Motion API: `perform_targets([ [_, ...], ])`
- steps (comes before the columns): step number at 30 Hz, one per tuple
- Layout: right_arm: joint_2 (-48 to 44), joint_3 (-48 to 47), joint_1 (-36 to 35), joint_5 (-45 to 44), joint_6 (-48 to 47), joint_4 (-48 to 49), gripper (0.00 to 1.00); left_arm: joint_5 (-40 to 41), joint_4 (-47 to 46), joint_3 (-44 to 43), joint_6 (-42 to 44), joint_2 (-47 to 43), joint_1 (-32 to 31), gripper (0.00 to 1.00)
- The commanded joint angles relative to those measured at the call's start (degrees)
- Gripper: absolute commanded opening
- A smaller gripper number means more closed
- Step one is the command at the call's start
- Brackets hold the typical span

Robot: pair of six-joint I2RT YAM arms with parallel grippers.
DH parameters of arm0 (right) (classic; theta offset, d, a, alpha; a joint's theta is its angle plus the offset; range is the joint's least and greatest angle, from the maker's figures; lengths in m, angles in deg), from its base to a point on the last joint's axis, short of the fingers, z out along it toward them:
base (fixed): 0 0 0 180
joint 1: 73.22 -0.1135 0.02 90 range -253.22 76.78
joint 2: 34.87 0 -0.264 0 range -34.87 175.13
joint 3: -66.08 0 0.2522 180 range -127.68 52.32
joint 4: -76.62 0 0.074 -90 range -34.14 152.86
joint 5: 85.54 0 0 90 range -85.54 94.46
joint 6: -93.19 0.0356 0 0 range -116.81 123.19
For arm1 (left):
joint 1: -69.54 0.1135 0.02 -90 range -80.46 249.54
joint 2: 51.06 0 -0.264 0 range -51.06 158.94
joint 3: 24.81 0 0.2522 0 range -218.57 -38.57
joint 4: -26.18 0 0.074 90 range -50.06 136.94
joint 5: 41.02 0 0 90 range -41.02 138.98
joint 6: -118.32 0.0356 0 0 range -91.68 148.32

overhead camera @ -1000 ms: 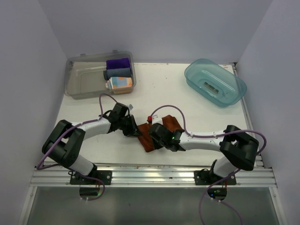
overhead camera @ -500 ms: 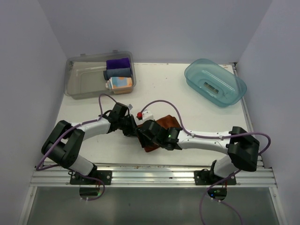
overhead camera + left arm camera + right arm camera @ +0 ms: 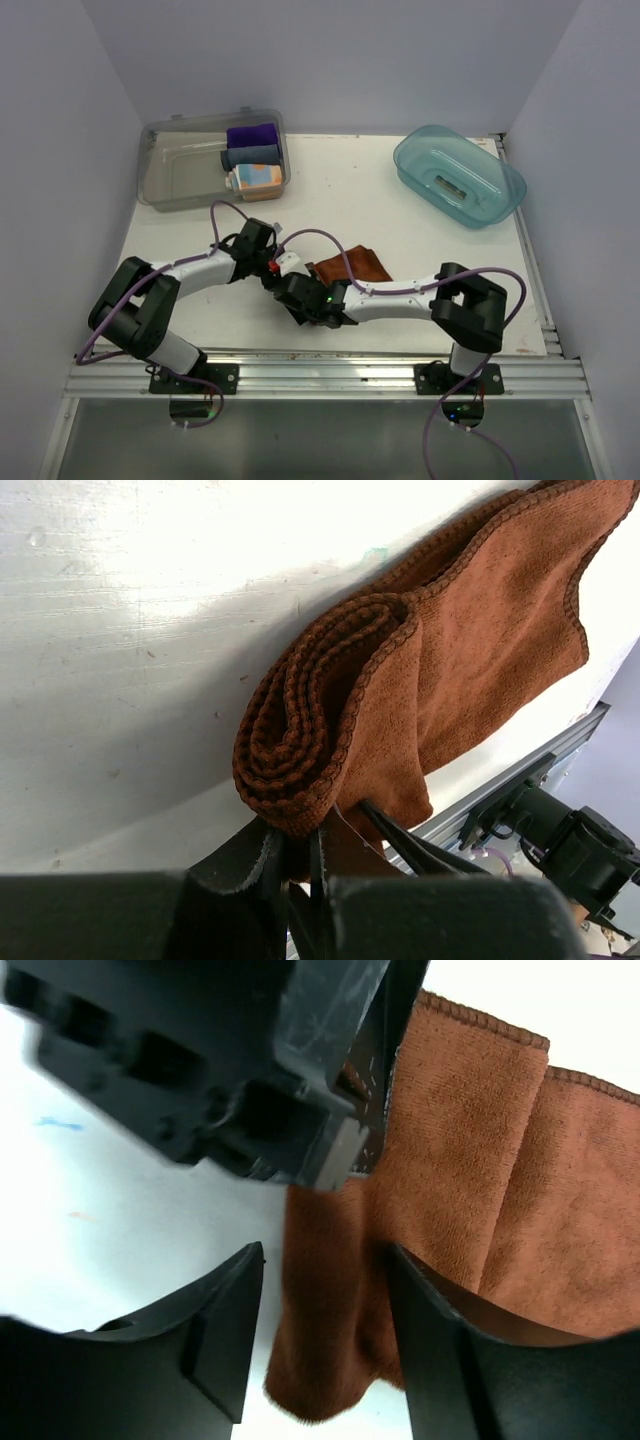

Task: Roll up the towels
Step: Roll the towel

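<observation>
The left gripper [image 3: 305, 865] pinches the limp rust-brown towel [image 3: 470, 650] at its roll (probably the surest hold); right gripper [image 3: 325, 1340] straddles it, spread.

Overhead view was evenly bright, sharp. Desk [image 3: 130, 570] glared white beyond left pincer [image 3: 298, 835]; soft shadow lay beside rust-brown towel [image 3: 470, 650]. Right pincer [image 3: 325, 1255]: fingers [image 3: 215, 1335] were blurred, near lens.

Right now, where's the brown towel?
The towel lies front-centre on the table in the top view, its rolled end pinched by the left gripper, the open right gripper straddling it.
</observation>
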Motion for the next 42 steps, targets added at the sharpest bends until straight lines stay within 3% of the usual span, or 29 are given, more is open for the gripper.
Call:
perform_targets([
  [1,2.14,-2.48,0.07,-3.97,-2.04,1.42,0.55,0.81,1.69,-2.74,0.15,-1.92,-0.08,0.03],
  [4,3.64,-2.49,0.07,-4.40,-1.34,2.39,0.44,0.90,1.87,-2.75,0.07,-2.27,-0.16,0.04],
  [5,3.73,-2.40,0.16,-4.67,-0.99,2.48,0.28,0.90,1.87,-2.66,0.15,-2.45,-0.16,0.04],
  [8,3.03,-1.70,0.60,-4.67,0.42,3.53,0.00,0.90,1.96,-2.31,-0.02,-3.41,-0.16,0.08],
  [12,0.31,0.41,1.21,-2.74,1.83,5.99,0.00,-1.20,2.40,-1.78,-0.11,-4.90,0.71,0.23],
  [16,-3.65,4.53,2.62,4.44,2.53,11.69,0.00,-2.62,3.35,-0.72,0.59,-8.51,4.48,0.46],
  [18,-5.32,5.86,3.76,7.44,3.49,14.15,0.00,-2.62,4.94,-1.07,2.08,-10.70,6.16,0.52],
  [28,-9.01,12.35,9.73,22.12,11.23,22.59,0.00,-3.06,9.43,-2.40,4.02,-15.55,11.08,0.52],
  [37,-10.16,18.15,17.47,35.56,21.60,28.39,0.00,-10.26,0.65,1.12,1.56,-17.31,10.04,0.48],
  [42,-10.33,21.33,20.72,39.53,25.38,32.71,0.00,-9.30,1.08,-0.29,2.27,-14.67,7.22,0.48],
])
